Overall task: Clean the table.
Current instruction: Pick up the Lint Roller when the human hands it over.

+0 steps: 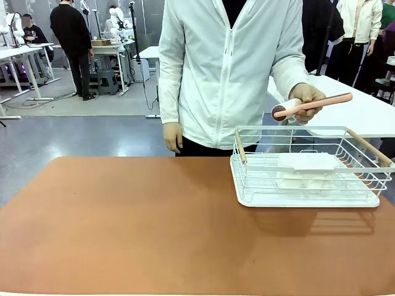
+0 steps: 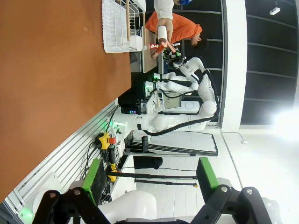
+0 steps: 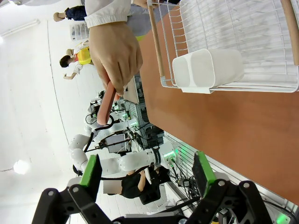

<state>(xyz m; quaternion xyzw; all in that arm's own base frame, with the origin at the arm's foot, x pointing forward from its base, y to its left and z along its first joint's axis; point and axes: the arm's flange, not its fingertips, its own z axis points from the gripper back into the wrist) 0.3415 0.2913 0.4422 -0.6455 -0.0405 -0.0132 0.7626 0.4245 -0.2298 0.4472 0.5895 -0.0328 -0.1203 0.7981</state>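
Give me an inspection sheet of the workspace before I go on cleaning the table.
Surface: reddish-brown table, no spills or crumbs visible.
Job's things: the table itself, nothing else seen.
Clutter: white wire basket on the far right of the table, with a white holder inside it. A hand holds a pink-handled tool in the air by the basket's far side.
Grippers: left claw open and empty; right claw open and empty.
Cables: black leads by the robot's base, off the table.
Surroundings: person in a white jacket at the far edge; white-topped table behind.
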